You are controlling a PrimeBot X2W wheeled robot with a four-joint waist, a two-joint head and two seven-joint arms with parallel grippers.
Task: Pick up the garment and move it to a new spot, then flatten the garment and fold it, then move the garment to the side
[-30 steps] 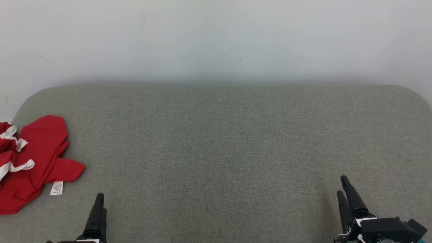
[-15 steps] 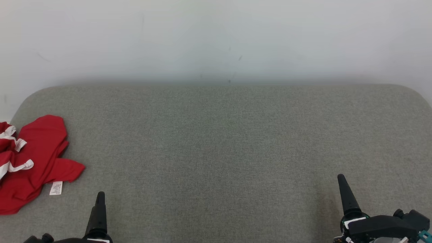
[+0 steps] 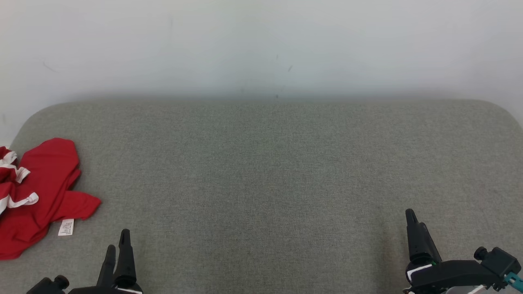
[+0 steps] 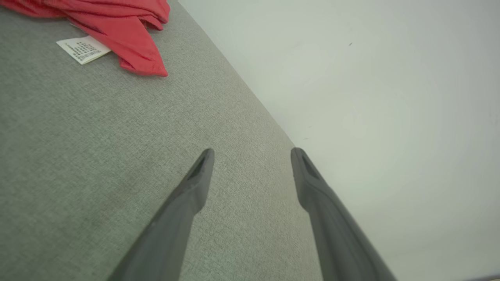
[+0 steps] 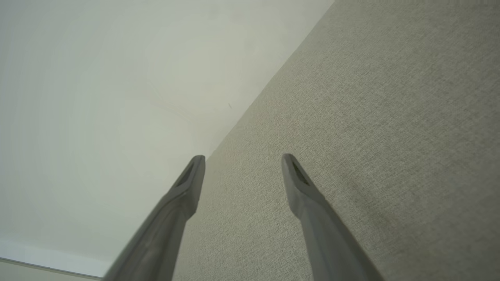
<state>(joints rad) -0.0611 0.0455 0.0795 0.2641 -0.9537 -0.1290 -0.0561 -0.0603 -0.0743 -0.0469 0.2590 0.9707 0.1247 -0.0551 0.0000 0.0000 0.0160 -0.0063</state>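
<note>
The garment [image 3: 41, 196] is red with white trim and lies crumpled at the far left of the grey cushioned surface [image 3: 265, 183], its white label [image 3: 66, 227] sticking out at the near side. My left gripper [image 3: 117, 241] stands open just right of and nearer than the label, apart from the cloth. In the left wrist view the garment [image 4: 117, 27] and the label [image 4: 83, 49] lie up and left of my open left gripper [image 4: 253, 152], which holds nothing. My right gripper [image 3: 410, 216] is low at the right, open and empty [image 5: 243, 157].
A plain white wall [image 3: 261, 41] rises straight behind the surface's back edge. The surface has rounded far corners at left and right. The garment reaches past the left edge of the head view.
Both grippers have rolled at the wrist: the left now shows two fingers, the right also two, one partly behind the other. The head view has shifted slightly. The garment lies as before.
</note>
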